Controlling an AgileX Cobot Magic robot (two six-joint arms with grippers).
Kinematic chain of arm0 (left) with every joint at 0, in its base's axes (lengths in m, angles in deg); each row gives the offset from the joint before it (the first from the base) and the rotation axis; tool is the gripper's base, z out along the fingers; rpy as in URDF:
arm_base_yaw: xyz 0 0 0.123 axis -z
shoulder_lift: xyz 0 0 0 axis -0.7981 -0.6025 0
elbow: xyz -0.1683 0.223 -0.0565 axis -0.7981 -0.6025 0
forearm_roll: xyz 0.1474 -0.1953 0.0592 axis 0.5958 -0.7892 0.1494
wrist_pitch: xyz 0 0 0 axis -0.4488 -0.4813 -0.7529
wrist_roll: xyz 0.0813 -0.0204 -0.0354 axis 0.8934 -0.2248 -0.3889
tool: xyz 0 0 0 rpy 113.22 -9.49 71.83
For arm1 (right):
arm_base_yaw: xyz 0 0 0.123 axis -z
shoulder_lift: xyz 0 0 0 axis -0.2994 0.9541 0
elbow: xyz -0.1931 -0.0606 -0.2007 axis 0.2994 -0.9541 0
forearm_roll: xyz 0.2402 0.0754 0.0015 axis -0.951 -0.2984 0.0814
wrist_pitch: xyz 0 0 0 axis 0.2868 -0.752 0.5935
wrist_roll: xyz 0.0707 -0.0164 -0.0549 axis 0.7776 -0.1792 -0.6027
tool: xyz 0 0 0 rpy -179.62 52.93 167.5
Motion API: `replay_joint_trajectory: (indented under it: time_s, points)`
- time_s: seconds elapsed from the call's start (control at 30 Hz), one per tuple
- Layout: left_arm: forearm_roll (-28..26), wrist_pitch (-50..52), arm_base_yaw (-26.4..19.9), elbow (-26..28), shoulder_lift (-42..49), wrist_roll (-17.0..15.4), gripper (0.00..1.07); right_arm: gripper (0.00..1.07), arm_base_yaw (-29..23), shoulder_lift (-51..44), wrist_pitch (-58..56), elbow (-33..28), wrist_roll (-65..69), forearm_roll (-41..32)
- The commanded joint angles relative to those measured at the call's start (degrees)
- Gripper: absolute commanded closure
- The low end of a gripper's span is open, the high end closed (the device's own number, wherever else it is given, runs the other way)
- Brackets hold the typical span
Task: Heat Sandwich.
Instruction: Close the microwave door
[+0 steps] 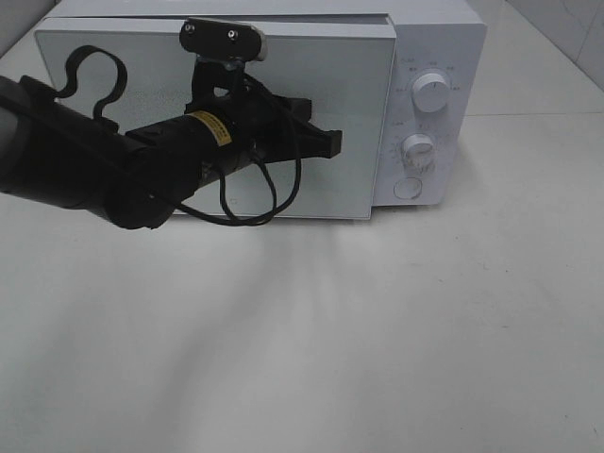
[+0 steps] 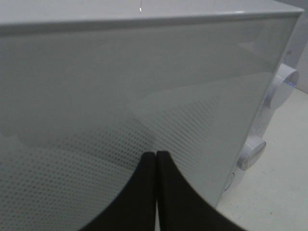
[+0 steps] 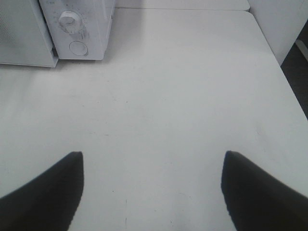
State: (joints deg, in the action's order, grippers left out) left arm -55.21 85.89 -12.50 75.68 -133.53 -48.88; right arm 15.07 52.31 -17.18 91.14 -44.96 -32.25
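Observation:
The white microwave (image 1: 415, 104) stands at the back of the table with its glass door (image 1: 359, 113) slightly ajar. My left gripper (image 1: 332, 142) is shut, its black fingertips (image 2: 157, 159) pressed together right against the door's dotted glass (image 2: 120, 96). In the right wrist view my right gripper (image 3: 151, 166) hangs open above bare table, nothing between its fingers, with the microwave's control panel (image 3: 77, 29) some way off. That gripper is out of the exterior high view. The sandwich is hidden from every view.
Two round dials (image 1: 432, 92) and a round button (image 1: 408, 189) sit on the microwave's right panel. The white table (image 1: 377, 330) spreads in front of it. A white wall or cabinet (image 3: 281, 24) and the table's edge show in the right wrist view.

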Motion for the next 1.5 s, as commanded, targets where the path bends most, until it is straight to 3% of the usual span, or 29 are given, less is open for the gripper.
replay_joint_trajectory:
  time_s: [0.03, 0.7, 1.37, 1.5]
  points:
    - [-0.57, -0.74, 0.34, 3.09, -1.26, 0.0, 1.07, 0.31, 0.4, -1.49, 0.34, 0.0, -0.74, -0.11]
    - [-2.64, -5.67, 0.29, 16.21, -8.59, 1.78, 1.07, 0.31, 0.4, -1.49, 0.34, 0.0, -0.69, -0.11]
    - [-2.06, -7.39, 0.46, 16.21, -7.68, 1.55, 1.07, 0.31, 0.4, -1.49, 0.34, 0.0, -0.74, -0.11]
    - [-1.2, -7.62, 1.2, 13.52, -5.1, 1.55, 1.07, 0.31, 0.4, -1.49, 0.34, 0.0, -0.69, -0.11]
